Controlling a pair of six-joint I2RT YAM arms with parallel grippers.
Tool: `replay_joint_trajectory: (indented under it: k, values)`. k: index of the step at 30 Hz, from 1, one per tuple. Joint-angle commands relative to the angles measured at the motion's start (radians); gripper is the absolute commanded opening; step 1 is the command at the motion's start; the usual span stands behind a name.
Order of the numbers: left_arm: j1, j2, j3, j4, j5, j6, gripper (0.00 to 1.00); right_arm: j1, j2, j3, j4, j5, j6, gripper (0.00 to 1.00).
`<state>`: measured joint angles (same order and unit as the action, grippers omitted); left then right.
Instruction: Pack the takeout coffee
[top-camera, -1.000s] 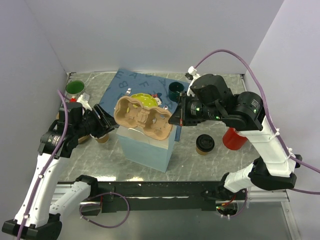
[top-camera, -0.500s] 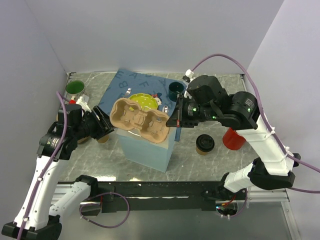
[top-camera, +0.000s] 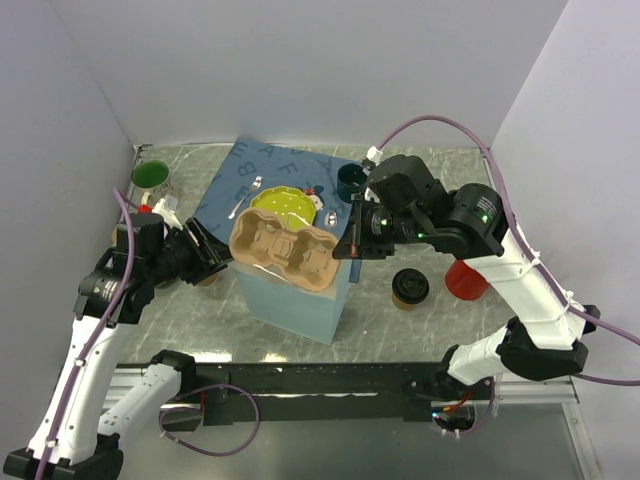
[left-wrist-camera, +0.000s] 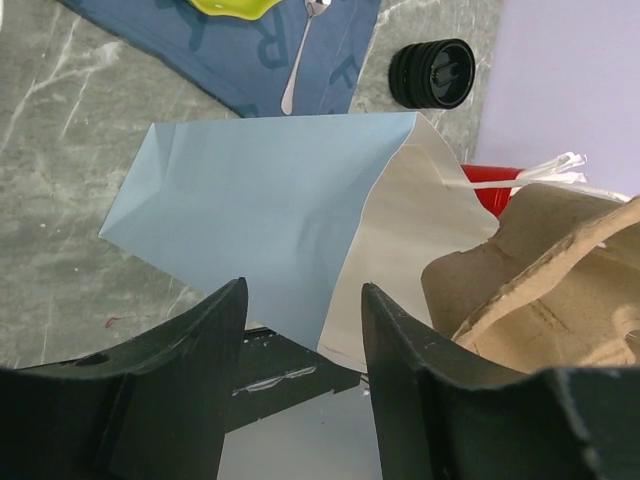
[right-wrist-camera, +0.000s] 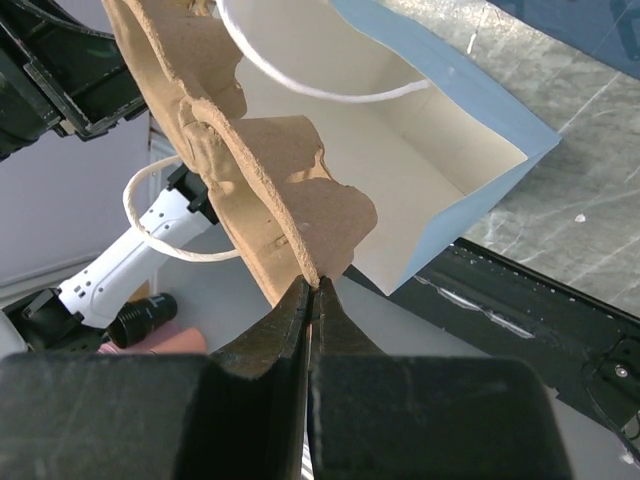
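The pulp cup carrier (top-camera: 280, 245) is pinched at its rim by the closed right gripper (right-wrist-camera: 312, 285). Over the last second it has been lowered slightly over the mouth of the blue paper bag (top-camera: 295, 300). The left gripper (left-wrist-camera: 300, 330) is held open and empty at the bag's left side. The takeout coffee (top-camera: 410, 287) stands on the desk (top-camera: 200, 310), right of the bag, judged not yet packed.

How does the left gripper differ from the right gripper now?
The left gripper is open and empty; the right gripper is shut on the edge of the cup carrier. The left gripper is left of the blue bag, the right gripper on its right. Both are close to the bag's open top.
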<state>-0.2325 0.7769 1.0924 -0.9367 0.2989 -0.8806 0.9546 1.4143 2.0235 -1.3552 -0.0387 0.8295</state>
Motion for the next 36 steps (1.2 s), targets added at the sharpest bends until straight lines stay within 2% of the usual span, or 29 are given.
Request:
replay_joint_trajectory:
  k: [1, 5, 7, 10, 24, 30, 36]
  values:
    - [-0.001, -0.001, 0.029, -0.004, -0.001, 0.017, 0.55, -0.013, -0.043, -0.029, -0.216, -0.029, 0.003, 0.0]
    - [-0.001, -0.007, 0.063, -0.059, -0.069, 0.008, 0.53, -0.017, -0.054, -0.072, -0.216, -0.062, 0.0, 0.0]
    - [-0.001, -0.014, 0.109, -0.1, -0.178, -0.006, 0.56, -0.016, -0.051, -0.088, -0.216, -0.067, 0.0, 0.0]
    - [-0.001, -0.024, 0.144, -0.126, -0.248, 0.0, 0.61, -0.022, -0.045, -0.088, -0.216, -0.075, -0.003, 0.0]
    - [-0.001, 0.005, 0.101, -0.01, -0.092, 0.057, 0.66, -0.076, -0.057, -0.157, -0.217, -0.144, -0.012, 0.0]
    - [-0.002, 0.008, 0.049, 0.021, -0.023, 0.077, 0.63, -0.088, -0.026, -0.141, -0.217, -0.161, -0.006, 0.01]
    - [-0.001, -0.002, -0.003, 0.038, -0.02, 0.077, 0.62, -0.12, -0.017, -0.141, -0.217, -0.191, -0.012, 0.01]
